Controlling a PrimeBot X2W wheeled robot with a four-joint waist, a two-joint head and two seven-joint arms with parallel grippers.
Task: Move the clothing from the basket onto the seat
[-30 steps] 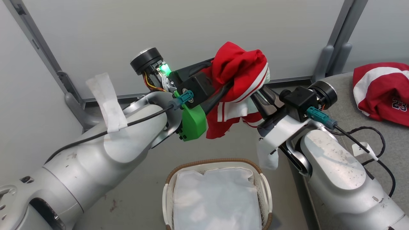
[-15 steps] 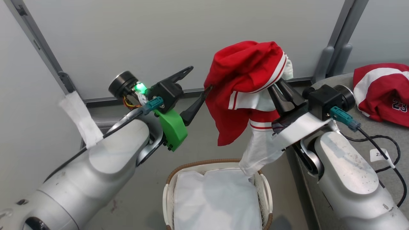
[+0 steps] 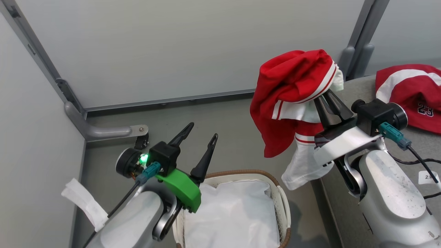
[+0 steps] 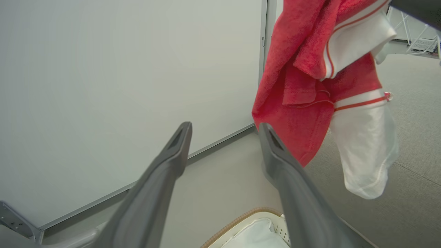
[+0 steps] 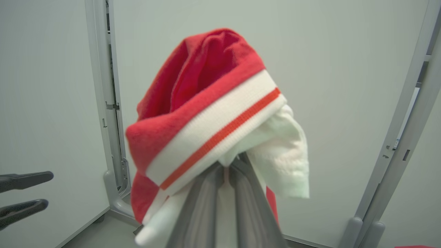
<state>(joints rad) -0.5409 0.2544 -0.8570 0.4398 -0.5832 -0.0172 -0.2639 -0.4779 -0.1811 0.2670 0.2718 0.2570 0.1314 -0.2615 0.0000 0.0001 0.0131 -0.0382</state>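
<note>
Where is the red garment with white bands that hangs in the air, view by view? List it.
Head view: the red garment with white bands hangs upper right of centre.
Left wrist view: upper right.
Right wrist view: centre, draped over the right gripper's shut fingers.
Shared landmark: the open left gripper.

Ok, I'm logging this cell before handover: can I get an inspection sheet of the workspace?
Surface: grey floor; grey seat at right.
Job's things: red garment hangs from right gripper near the seat's edge; second red garment, numbered 23, lies on seat; basket shows white liner, no red cloth.
Clutter: white tag on seat.
Grippers: left gripper open, empty, by basket; right shut on garment.
Cables: black cable runs from right wrist across seat.
Surroundings: pale wall panels, grey metal posts.
</note>
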